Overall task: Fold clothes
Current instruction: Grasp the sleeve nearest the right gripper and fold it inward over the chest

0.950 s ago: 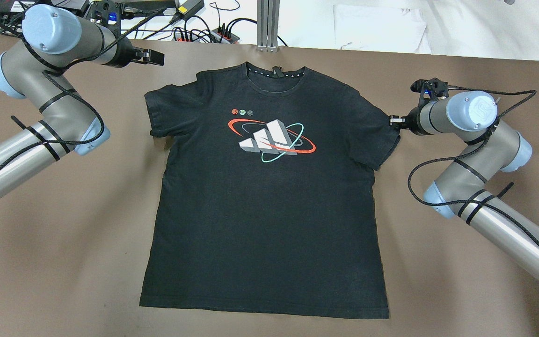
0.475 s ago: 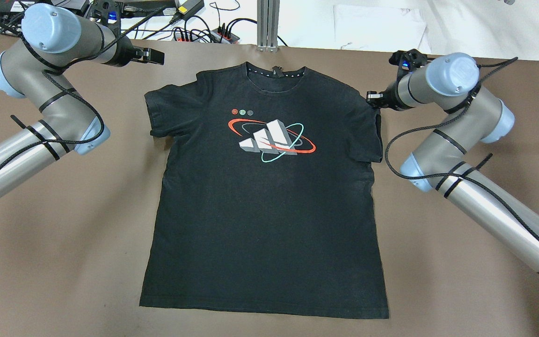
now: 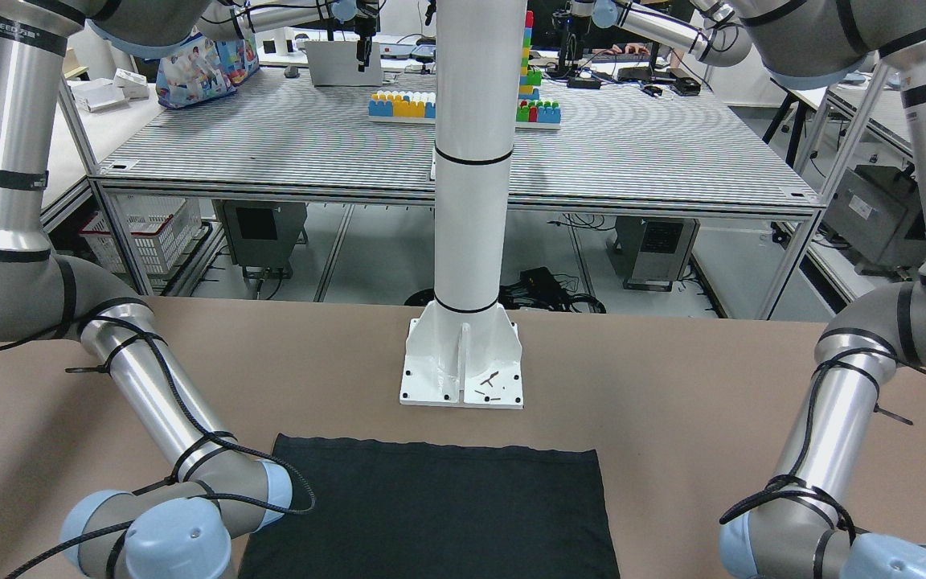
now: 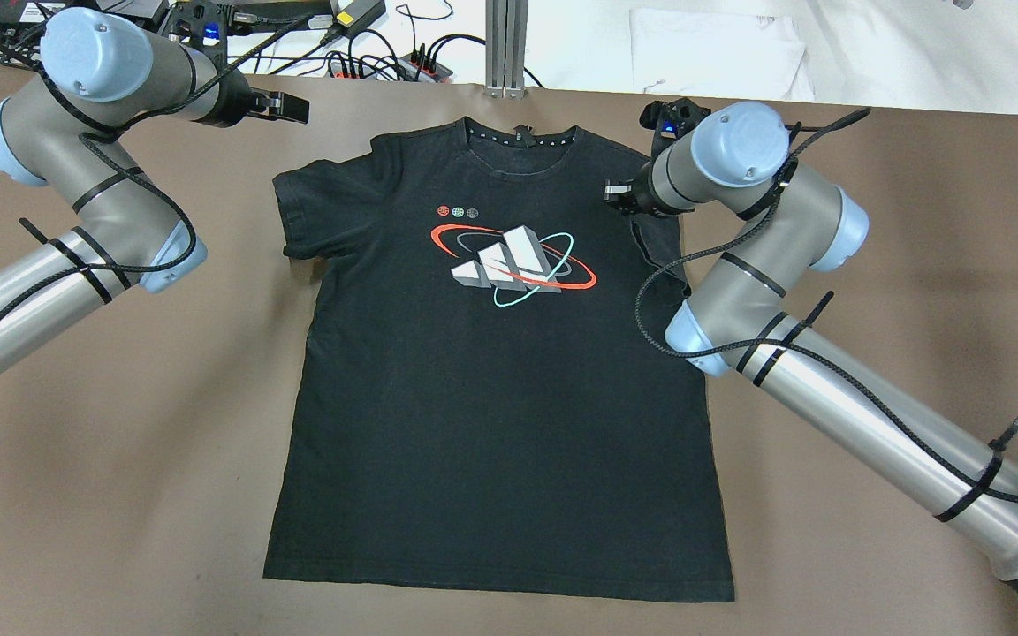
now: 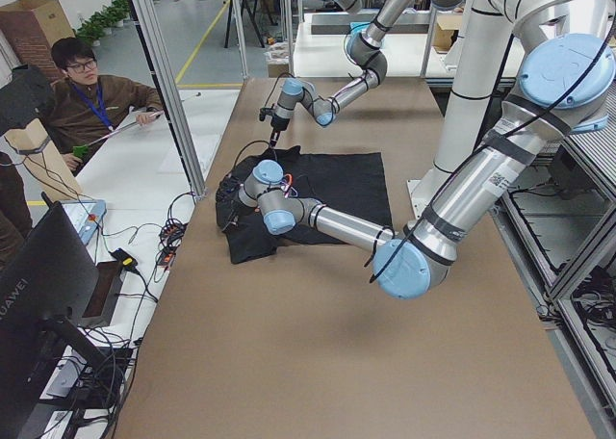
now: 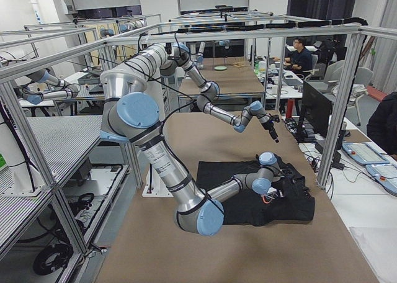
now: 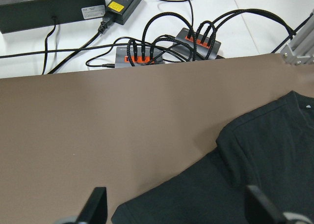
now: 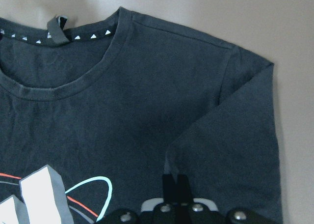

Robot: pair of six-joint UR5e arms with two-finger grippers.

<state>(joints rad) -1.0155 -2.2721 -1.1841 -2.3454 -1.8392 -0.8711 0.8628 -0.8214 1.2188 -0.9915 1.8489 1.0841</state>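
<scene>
The clothes are a black T-shirt point(image 4: 500, 397) with a red, white and teal chest print, lying flat and face up on the brown table point(image 4: 120, 459). My right gripper point(image 4: 612, 192) is shut on the hem of the shirt's right sleeve point(image 8: 225, 150), which it holds doubled inward over the shoulder. In the right wrist view the shut right gripper point(image 8: 175, 184) pinches that sleeve edge below the collar point(image 8: 59, 86). My left gripper point(image 4: 297, 108) hovers open over bare table beyond the other sleeve point(image 4: 306, 212). In the left wrist view the left gripper point(image 7: 176, 209) holds nothing. The shirt's hem point(image 3: 431, 498) shows in the front view.
Power strips and cables point(image 4: 385, 62) lie past the table's far edge beside an aluminium post point(image 4: 505, 44). The white post's base plate point(image 3: 461, 370) stands just behind the hem. A seated person point(image 5: 91, 97) is at the side bench.
My right gripper has carried the right sleeve inward and toward the collar, so the sleeve now lies doubled over the shoulder. The left arm has not moved.
</scene>
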